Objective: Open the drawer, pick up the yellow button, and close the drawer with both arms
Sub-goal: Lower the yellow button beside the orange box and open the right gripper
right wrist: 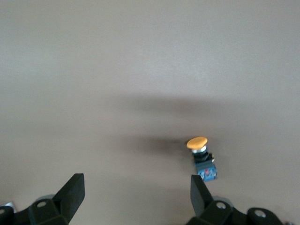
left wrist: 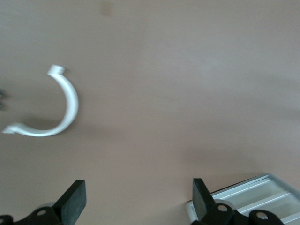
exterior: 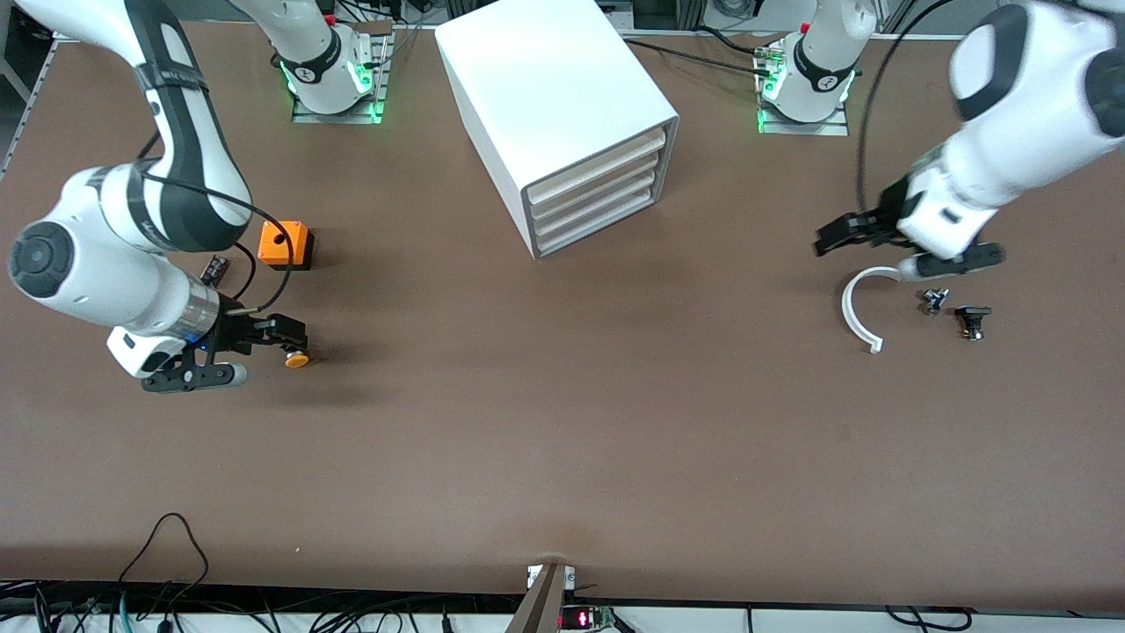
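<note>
The white cabinet [exterior: 562, 88] stands mid-table at the arms' side, and all four white drawer fronts [exterior: 598, 198] are shut. The button [exterior: 296, 358], orange-yellow cap on a dark blue body, lies on the table toward the right arm's end. My right gripper [exterior: 283, 338] is open and high above it. In the right wrist view the button [right wrist: 201, 158] lies just past one fingertip [right wrist: 199, 190], outside the gap of the gripper [right wrist: 136, 192]. My left gripper [exterior: 848, 233] is open and empty over the table toward the left arm's end, also seen in its wrist view [left wrist: 138, 197].
An orange cube with a hole [exterior: 284, 243] and a small black part [exterior: 215, 268] lie near the right arm. A white C-shaped ring [exterior: 860, 309], [left wrist: 58, 115] and two small dark parts [exterior: 933, 301], [exterior: 972, 321] lie by the left gripper. A cabinet corner [left wrist: 255, 194] shows in the left wrist view.
</note>
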Action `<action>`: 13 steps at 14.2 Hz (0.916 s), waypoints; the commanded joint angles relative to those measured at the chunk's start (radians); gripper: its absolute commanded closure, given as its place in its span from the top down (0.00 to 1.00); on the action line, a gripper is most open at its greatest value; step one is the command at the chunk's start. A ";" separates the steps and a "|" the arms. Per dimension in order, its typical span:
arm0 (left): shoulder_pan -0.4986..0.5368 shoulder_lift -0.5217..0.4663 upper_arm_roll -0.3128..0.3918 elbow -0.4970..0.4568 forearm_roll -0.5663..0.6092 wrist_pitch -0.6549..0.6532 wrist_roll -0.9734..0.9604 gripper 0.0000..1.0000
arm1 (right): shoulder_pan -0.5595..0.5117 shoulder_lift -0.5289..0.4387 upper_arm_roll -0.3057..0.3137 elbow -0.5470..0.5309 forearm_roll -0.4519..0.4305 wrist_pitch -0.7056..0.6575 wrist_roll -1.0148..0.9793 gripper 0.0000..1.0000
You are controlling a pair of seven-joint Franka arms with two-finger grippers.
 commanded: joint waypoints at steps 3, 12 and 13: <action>-0.005 -0.005 0.013 0.160 0.151 -0.176 0.034 1.00 | 0.042 -0.022 0.000 0.239 -0.006 -0.334 0.101 1.00; -0.020 0.018 -0.009 0.215 0.159 -0.236 0.032 1.00 | 0.025 -0.244 -0.047 0.179 -0.179 -0.406 0.095 1.00; -0.020 0.020 -0.010 0.220 0.159 -0.236 0.032 1.00 | -0.001 -0.271 -0.056 0.153 -0.181 -0.406 0.093 1.00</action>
